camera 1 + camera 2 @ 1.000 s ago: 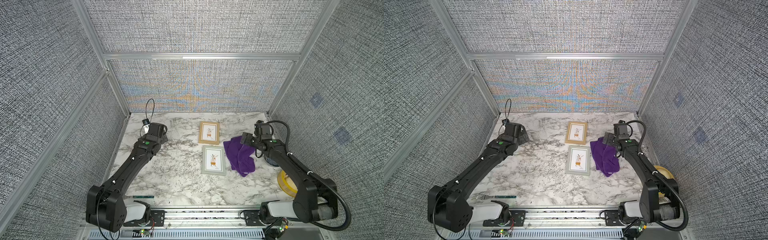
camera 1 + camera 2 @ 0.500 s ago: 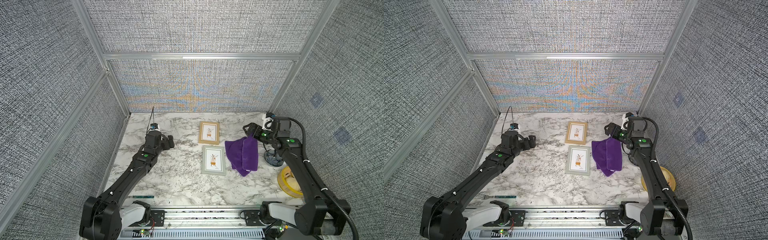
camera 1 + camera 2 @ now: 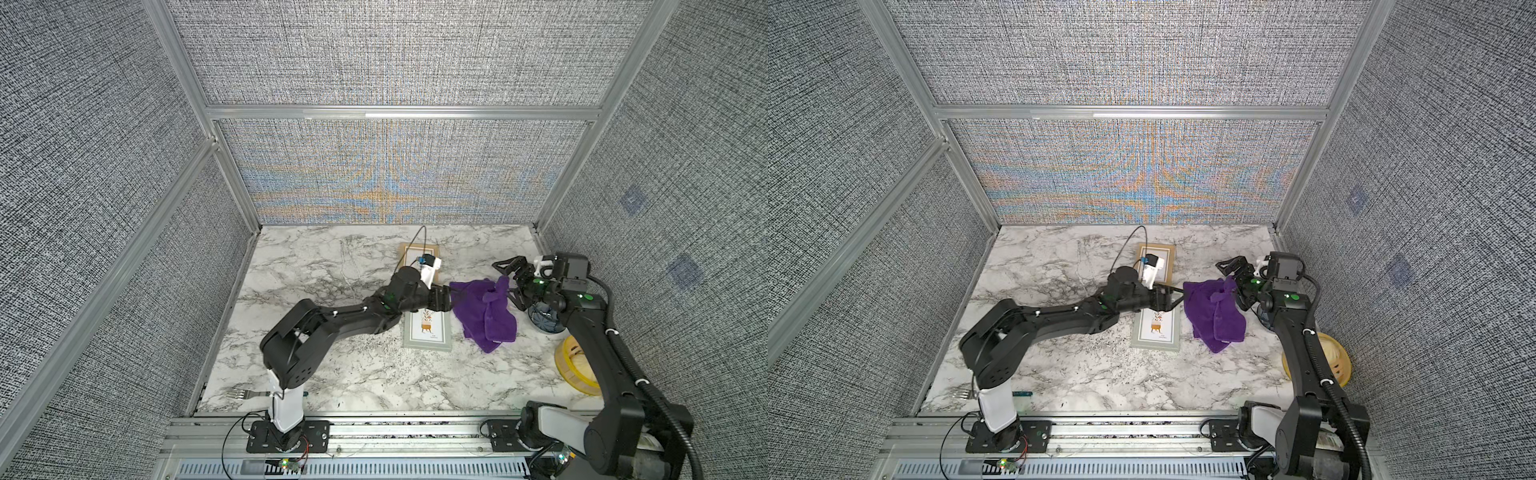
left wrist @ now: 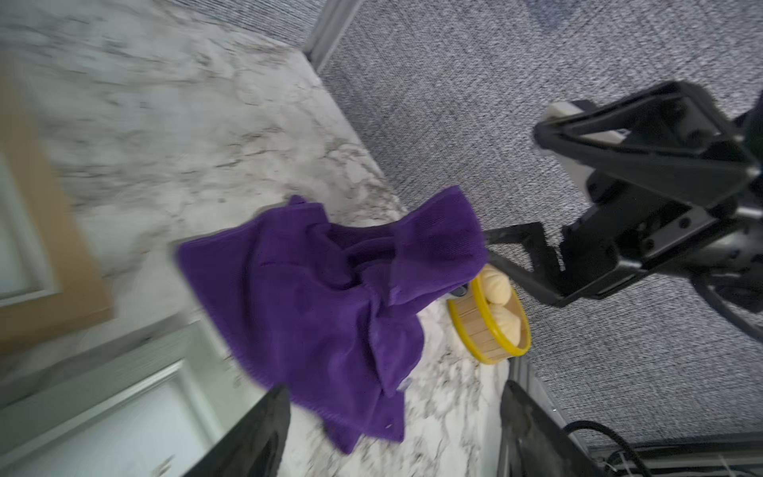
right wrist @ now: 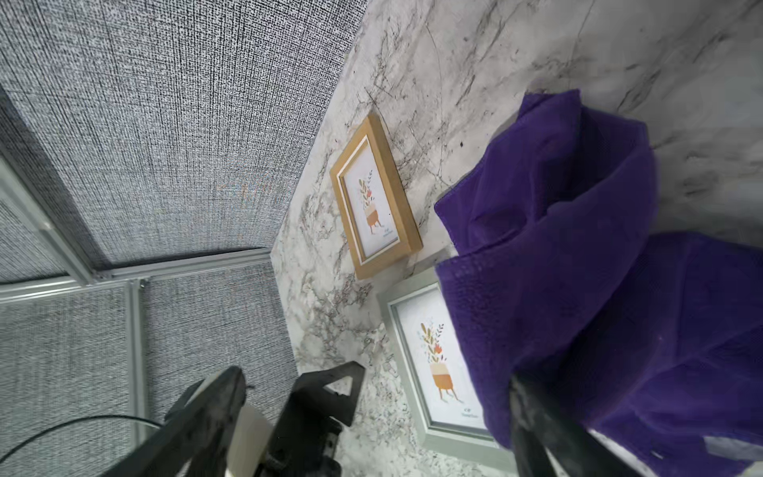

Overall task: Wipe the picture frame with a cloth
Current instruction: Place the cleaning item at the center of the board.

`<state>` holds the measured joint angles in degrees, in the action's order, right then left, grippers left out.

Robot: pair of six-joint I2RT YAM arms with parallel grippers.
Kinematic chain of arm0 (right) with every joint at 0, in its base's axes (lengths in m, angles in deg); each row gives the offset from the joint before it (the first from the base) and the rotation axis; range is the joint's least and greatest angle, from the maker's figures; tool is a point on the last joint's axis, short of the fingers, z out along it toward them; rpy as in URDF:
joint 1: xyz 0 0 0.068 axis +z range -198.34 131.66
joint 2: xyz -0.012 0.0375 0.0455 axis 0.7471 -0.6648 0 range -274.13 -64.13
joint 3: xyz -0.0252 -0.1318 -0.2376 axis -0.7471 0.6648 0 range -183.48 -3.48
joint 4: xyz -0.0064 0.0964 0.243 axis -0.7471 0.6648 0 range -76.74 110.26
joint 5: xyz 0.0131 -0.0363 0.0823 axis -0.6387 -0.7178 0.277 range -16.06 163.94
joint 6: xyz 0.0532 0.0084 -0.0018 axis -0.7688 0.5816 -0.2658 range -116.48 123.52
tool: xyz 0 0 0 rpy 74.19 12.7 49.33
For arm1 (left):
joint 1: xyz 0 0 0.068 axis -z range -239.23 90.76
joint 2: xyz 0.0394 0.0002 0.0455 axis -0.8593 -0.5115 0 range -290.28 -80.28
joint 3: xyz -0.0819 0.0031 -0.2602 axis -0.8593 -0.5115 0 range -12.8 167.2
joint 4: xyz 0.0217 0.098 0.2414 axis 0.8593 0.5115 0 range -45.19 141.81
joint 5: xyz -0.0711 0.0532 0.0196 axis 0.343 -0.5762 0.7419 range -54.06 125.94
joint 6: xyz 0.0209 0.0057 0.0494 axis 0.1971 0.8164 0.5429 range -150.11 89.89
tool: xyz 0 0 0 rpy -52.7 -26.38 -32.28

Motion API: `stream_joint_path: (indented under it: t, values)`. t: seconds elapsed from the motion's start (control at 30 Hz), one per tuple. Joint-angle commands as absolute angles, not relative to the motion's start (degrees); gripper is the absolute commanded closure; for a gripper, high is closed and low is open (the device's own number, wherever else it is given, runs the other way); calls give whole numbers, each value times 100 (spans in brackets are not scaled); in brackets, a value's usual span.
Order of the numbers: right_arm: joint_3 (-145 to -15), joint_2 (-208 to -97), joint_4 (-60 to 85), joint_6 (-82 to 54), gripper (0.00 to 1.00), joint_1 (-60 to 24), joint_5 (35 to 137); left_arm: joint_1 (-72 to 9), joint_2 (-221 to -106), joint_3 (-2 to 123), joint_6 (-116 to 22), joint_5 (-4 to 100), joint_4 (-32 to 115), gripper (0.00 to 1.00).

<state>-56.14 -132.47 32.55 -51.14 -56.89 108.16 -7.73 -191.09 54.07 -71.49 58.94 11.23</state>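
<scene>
The left pincer (image 3: 1179, 299) stands apart, its tips at the left edge of the cloth (image 3: 486, 316), with nothing clamped. The right pincer (image 3: 502, 279) gapes wide, and a raised fold of cloth leans on its lower finger. The cloth lies crumpled on the desk (image 3: 332, 291), just right of the grey frame (image 3: 428, 332), its long axis running back to front. A second ago the left arm was at the desk's left side.

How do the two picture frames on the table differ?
The wooden frame has a tan border; the grey frame has a pale grey one. The wooden frame lies at the back, the grey frame in front of it. Both lie flat, face up, showing the same potted-plant print.
</scene>
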Motion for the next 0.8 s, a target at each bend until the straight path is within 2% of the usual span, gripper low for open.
stream_joint_path:
  t: [0.0, 0.1, 0.17, 0.37, 0.43, 0.6, 0.67, 0.77]
  values:
    - [-5441, -13208, 2569, -5955, 4, -5788, 11404, -477, -19668, 5997, -7345, 6086, 478, 25]
    - [-5316, -13152, 2398, -6152, 4, -5868, 11562, -289, -20070, 6503, -7045, 5927, 991, 31]
    - [-5260, -13090, 2305, -6275, 5, -5918, 11655, -197, -20286, 6729, -6834, 5816, 1271, 39]
    - [-5252, -12957, 2284, -6423, 5, -5967, 11873, -149, -20771, 7404, -6029, 5666, 1714, 39]
    - [-5232, -12928, 2300, -6442, 5, -5967, 11912, -149, -20899, 7748, -5784, 5654, 1804, 42]
    - [-5256, -12957, 2371, -6398, 6, -6071, 11894, -149, -21009, 8082, -5512, 5391, 1803, 80]
    - [-5306, -12970, 2352, -6382, 7, -6124, 11894, -144, -21025, 8097, -5446, 5287, 1820, 99]
    - [-5463, -12948, 2337, -6348, 7, -6244, 11859, -148, -21151, 8146, -5479, 5252, 1929, 100]
